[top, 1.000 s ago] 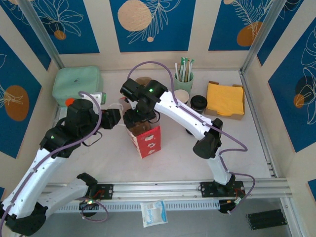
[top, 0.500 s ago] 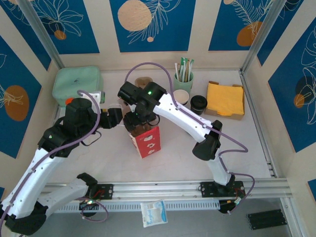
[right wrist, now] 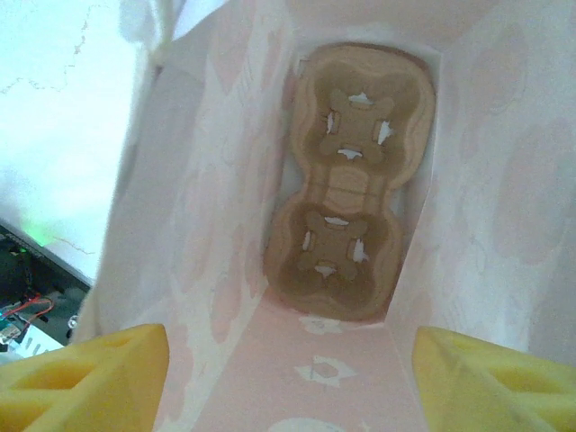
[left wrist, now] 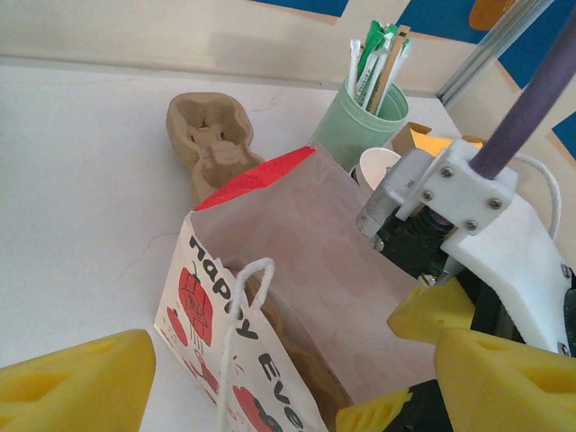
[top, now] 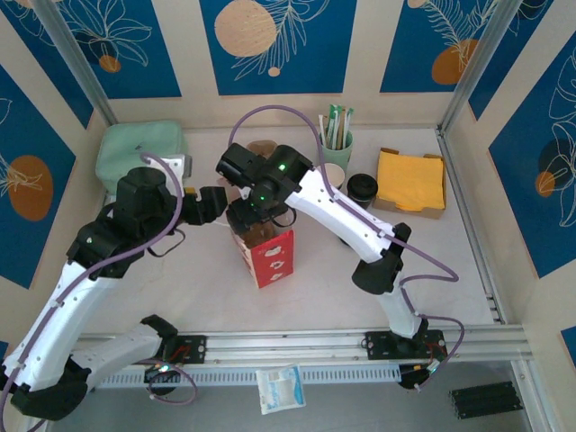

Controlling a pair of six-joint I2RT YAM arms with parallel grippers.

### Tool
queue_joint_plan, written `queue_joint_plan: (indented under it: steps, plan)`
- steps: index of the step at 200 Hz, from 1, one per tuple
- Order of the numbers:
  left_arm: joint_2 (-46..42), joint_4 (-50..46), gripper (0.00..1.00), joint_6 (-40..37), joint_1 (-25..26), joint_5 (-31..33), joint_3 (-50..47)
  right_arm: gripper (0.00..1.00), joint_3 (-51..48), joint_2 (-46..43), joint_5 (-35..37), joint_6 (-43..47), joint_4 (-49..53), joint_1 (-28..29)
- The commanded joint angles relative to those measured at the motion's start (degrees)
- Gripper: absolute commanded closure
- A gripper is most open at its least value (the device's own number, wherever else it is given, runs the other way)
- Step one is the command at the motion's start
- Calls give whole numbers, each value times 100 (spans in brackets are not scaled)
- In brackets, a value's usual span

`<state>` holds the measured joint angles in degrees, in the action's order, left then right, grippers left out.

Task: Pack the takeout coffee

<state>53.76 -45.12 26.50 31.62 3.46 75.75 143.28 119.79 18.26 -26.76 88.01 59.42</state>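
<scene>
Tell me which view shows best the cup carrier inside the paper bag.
The right wrist view: it looks into the paper bag at the whole cup carrier on its bottom. In the top view the right arm covers the bag's mouth; the left wrist view sees its side.

**Two arms, one bag, a pair of carriers**

Two white robot arms, the left arm (top: 63, 297) and the right arm (top: 342, 211), each end in two yellow fingers (left wrist: 72, 378), four in all. One red-and-white paper bag (top: 267, 252). Pulp cup carriers number two: the first carrier (left wrist: 211, 144) lies beyond the left gripper (left wrist: 288, 387), the second carrier (right wrist: 351, 180) straight below the right gripper (right wrist: 288, 378), inside the bag. Also counted: one black-lidded coffee cup (top: 363, 187), one lidless white cup (top: 331, 173), one green cup of straws (top: 336, 144), one box of yellow napkins (top: 411, 182), one mint-green container (top: 130, 148).
</scene>
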Motion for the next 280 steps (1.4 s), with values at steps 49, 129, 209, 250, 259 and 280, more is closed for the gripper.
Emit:
queue_joint_plan:
  steps: [49, 129, 209, 250, 259, 280]
  plan:
    - [146, -215, 6, -153, -33, 45, 483, 28, 278, -465, 56, 122, 224, 61]
    - [267, -310, 1, -115, -38, -57, 876, 28, 472, -772, -235, 230, -53, -10]
    - [514, -14, 1, 198, 80, -616, 1274, 28, 120, -1476, 11, 218, -174, -305]
    - [692, 192, 1, 251, 603, -434, 1357, 28, -876, -2214, 81, 97, -479, -739]
    - [751, 213, 0, 245, 763, -357, 1393, 28, -1147, -2374, 72, 75, -567, -860]
    - [934, 228, 1, 141, 1199, -54, 1565, 28, -1767, -2724, -99, 30, -738, -1253]
